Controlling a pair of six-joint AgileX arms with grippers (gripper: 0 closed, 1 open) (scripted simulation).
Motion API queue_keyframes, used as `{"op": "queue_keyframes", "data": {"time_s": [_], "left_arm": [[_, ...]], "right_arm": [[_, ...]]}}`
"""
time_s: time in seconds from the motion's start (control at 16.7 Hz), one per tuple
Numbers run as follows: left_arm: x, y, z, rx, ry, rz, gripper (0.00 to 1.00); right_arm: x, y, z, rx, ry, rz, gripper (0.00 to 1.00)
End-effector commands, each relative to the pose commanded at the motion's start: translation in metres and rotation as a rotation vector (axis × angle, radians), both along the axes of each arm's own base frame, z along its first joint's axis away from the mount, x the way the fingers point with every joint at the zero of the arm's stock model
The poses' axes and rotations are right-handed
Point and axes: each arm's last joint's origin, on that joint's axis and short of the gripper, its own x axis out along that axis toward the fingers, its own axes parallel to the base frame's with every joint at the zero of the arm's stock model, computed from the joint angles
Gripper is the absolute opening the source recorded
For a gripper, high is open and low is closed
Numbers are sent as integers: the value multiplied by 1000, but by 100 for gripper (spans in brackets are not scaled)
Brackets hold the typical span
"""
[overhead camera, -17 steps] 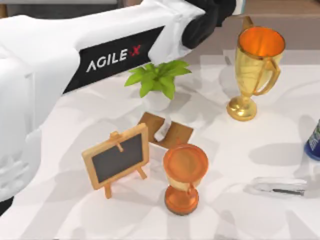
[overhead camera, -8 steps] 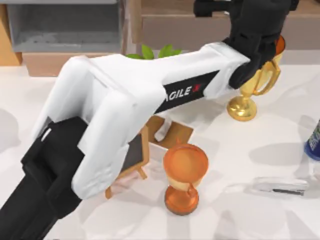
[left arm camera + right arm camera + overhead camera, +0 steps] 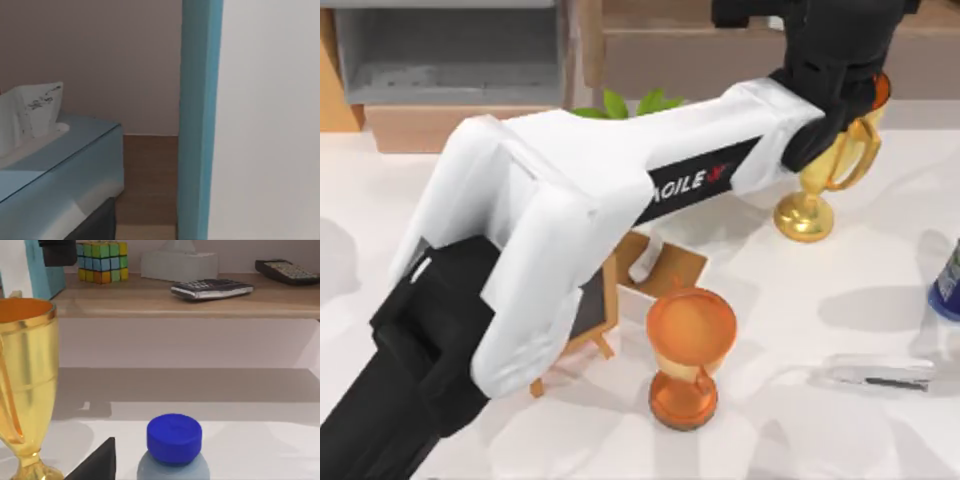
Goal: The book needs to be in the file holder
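Observation:
The book [image 3: 200, 120] has a teal cover and white page edges, and it stands upright very close in the left wrist view. The right wrist view shows the book [image 3: 45, 270] above the shelf's end, beside the gold trophy. My left gripper [image 3: 825, 30] is open at it, high at the back right over the trophy. The file holder [image 3: 450, 55], a grey compartment with tan sides, stands at the back left, far from the book. A dark part of my right gripper [image 3: 95, 465] sits low at the table's right, by a blue-capped bottle [image 3: 174, 437].
My left arm crosses the table from front left to back right, above a chalkboard easel [image 3: 595, 310] and plant [image 3: 630, 103]. A gold trophy [image 3: 825, 150], an orange trophy [image 3: 690, 350], a brown board [image 3: 670, 268] and the bottle [image 3: 948, 285] stand nearby. The long shelf [image 3: 165, 302] holds several small items.
My left arm has swung from the back left, uncovering the file holder, and now reaches to the back right toward the book. In the last half second it barely moved.

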Motion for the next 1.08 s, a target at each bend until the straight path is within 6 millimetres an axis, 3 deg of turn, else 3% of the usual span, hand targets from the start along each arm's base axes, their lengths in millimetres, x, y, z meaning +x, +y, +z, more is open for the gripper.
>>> {"op": "queue_keyframes", "data": {"time_s": [0.54,1.08], "left_arm": [[13,-1,0,0,0,0,100],[13,-1,0,0,0,0,32]], "right_arm": [[0,0,0,0,0,0,100],[0,0,0,0,0,0,100]]}}
